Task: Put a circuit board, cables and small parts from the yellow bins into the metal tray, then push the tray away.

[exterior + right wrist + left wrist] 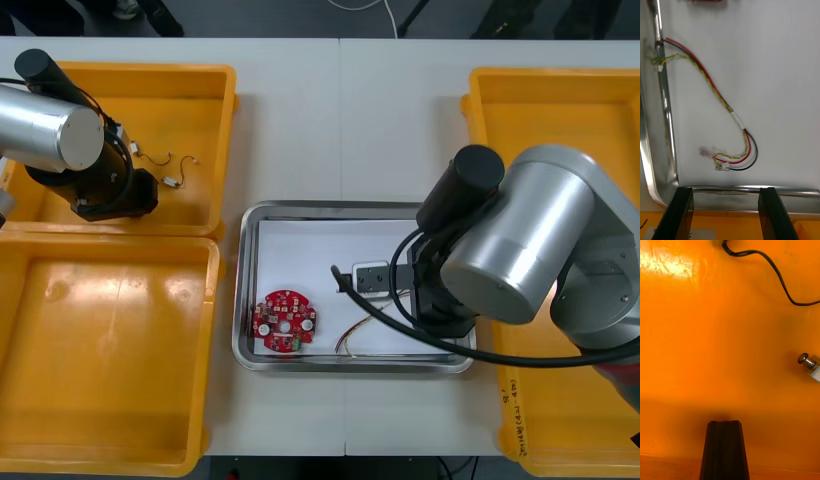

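right arm [530, 250] covers metal tray [330, 208] right end and part of red and yellow cable [352, 333], circuit board [285, 322] clipped at right wrist view edge, small metal part [807, 360] and black cable [748, 252] clipped in left wrist view

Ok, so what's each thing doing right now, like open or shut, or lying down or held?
right gripper: open, holding nothing, over the metal tray's edge.
left gripper: shut on nothing, over a yellow bin's floor.
metal tray: white inside, holding board and cable.
circuit board: lying flat in the tray.
red and yellow cable: loose, curled on the tray floor.
small metal part: lying loose in the bin.
black cable: loose in the bin.
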You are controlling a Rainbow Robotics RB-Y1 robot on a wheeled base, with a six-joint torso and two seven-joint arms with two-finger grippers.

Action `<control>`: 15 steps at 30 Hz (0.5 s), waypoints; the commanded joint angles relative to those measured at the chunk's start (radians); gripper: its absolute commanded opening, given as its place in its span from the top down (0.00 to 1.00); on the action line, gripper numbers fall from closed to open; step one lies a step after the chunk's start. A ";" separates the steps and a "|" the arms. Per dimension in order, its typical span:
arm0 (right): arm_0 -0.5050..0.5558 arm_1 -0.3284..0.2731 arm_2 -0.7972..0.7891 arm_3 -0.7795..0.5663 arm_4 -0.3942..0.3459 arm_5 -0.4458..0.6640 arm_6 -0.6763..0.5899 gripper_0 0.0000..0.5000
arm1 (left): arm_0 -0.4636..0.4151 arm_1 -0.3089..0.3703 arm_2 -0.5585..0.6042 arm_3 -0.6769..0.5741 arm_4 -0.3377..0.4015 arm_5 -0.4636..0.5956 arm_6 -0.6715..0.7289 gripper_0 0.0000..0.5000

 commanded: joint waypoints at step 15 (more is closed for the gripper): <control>-0.123 -0.061 -0.383 -0.048 -0.257 0.006 -0.232 0.00 | -0.145 0.001 0.087 -0.007 -0.001 0.141 -0.085 1.00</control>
